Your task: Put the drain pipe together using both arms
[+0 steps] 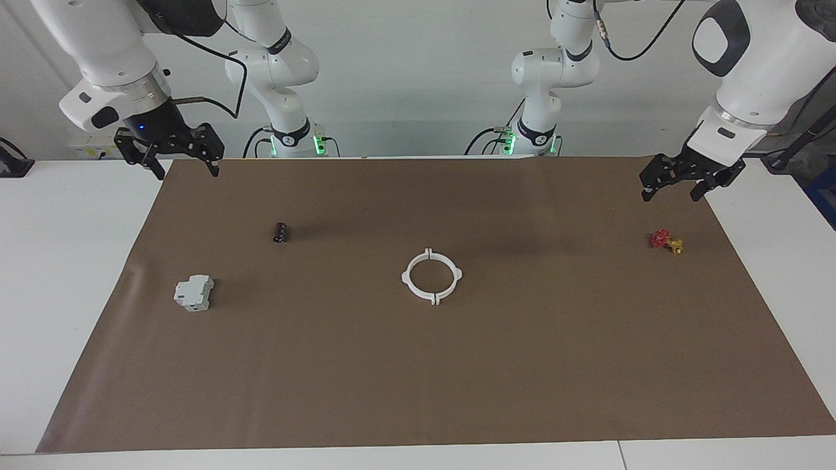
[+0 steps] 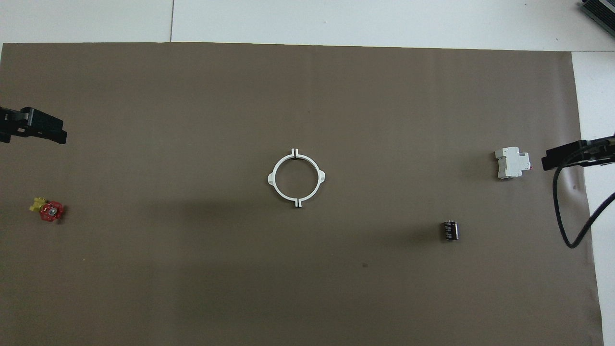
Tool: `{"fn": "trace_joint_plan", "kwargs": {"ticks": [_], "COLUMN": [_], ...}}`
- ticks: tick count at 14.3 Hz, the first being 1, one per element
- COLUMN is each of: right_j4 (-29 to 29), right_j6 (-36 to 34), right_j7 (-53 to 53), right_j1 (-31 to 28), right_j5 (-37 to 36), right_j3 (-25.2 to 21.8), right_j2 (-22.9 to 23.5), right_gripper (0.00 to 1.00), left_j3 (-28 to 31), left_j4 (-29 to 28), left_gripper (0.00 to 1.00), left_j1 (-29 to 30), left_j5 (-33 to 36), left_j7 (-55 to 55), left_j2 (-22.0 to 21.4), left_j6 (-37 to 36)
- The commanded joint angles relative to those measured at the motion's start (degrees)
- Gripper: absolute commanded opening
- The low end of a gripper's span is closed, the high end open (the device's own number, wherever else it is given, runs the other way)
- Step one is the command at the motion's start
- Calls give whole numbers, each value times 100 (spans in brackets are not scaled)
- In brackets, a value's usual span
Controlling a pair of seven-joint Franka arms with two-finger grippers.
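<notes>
Looking down, I am seeing only the tips of both arms cut off at the edges. The left gripper (image 1: 675,185) and right gripper (image 1: 173,158) are hanging spread and empty over the mat's (image 1: 418,391) ends. The thin white ring (image 1: 432,277) is lying flat mid-mat, at nine o'clock from the boxy grey block (image 1: 194,292).

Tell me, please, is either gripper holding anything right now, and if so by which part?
Nothing is held. The left gripper and right gripper hang open and empty; the drain pipe lies untouched mid-table.

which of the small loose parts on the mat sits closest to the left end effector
The red-and-yellow valve piece, just below the left end effector. The black cylinder and grey block lie toward the right arm's end.
</notes>
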Motion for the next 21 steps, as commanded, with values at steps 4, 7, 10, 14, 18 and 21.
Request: {"fn": "trace_joint_plan", "kwargs": {"ticks": [4,7,10,14,18,21], "right_j4": [-31,-31,-31,-31,-31,-31], "right_j6": [-55,-55,-55,-55,-55,-55], "right_j7": [82,82,82,82,82,82], "right_j1": [-35,-27,-27,-27,-27,-27], "right_j5": [78,78,78,78,78,78], "right_j3": [22,22,22,22,22,22], "right_j2": [-69,-69,-69,-69,-69,-69], "right_gripper": [100,100,100,100,100,100], "left_j3": [75,40,-13,-13,-5,-4], "left_j4": [-679,-943,-900,-865,-847,-812], "left_gripper": [100,100,100,100,100,100], "left_j1": [3,21,30,30,30,38], "left_j5": [-85,-85,-76,-76,-76,-76], "left_j7": [-99,-151,-362,-380,-389,-380], "left_j2": [-421,-580,-572,-572,-572,-563], "left_j6": [78,16,-88,-177,-256,-256]}}
